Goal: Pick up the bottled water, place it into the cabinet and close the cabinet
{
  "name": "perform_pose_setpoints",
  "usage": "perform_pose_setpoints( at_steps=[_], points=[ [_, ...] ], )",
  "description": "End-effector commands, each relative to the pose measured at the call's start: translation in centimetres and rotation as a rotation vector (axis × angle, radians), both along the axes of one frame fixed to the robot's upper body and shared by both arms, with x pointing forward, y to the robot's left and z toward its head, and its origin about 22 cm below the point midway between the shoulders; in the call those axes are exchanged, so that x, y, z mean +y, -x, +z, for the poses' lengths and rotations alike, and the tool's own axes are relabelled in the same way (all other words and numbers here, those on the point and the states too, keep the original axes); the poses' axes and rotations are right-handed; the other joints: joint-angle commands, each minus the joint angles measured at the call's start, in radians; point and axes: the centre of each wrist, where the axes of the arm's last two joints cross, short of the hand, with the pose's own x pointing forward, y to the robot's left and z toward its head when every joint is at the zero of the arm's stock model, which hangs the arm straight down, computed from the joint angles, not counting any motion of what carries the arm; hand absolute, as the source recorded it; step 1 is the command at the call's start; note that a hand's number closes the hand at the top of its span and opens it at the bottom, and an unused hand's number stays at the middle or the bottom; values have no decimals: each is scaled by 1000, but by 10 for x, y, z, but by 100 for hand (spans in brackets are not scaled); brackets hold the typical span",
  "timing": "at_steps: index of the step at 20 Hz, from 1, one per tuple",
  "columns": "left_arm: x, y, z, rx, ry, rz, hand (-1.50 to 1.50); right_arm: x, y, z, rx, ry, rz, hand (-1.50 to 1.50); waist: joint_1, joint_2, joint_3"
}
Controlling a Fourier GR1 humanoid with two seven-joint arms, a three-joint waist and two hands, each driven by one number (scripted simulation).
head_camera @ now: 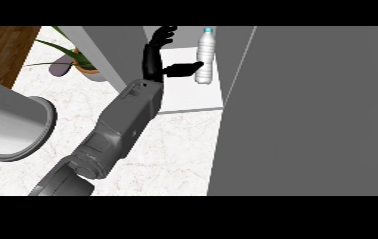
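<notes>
The bottled water (206,57) stands upright inside the open cabinet (118,53), on the pale cabinet floor (190,99). Its blue cap is at the top, toward the back of the compartment. The bottle sits near the right side of the compartment, close beside the large grey cabinet door (295,113), which stands open and fills the view to the right of the bottle.

My left robot hand (156,58) is inside the cabinet, just to the left of the bottle. The fingers are close together and partly curled, pointing up and to the right. The thumb points sideways toward the bottle, and its tip reaches the bottle's lower body; I cannot tell whether it touches. The hand holds nothing. My grey left forearm (122,125) runs from the lower left of the view diagonally up to the cabinet opening, passing over the marbled desk (184,148).

My right robot hand does not appear in the view.

To the left of the cabinet, a potted plant (77,63) with long green leaves stands on the desk. Farther left of the cabinet, at the view's edge, a round grey basin-like rim (29,133) is partly visible. A strip of brown wood (15,48) shows at the upper left, beyond the plant.
</notes>
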Motion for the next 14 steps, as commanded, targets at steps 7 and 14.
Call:
perform_pose_setpoints(
  at_steps=[7,14],
  points=[
    [12,-11,15,-35,41,-37,-150,0,8,16,-8,-51,25,-150,2,4,-1],
    [-5,-4,9,-61,85,-146,-150,0,5,13,-3,-44,7,-150,24,-6,-1]
  ],
)
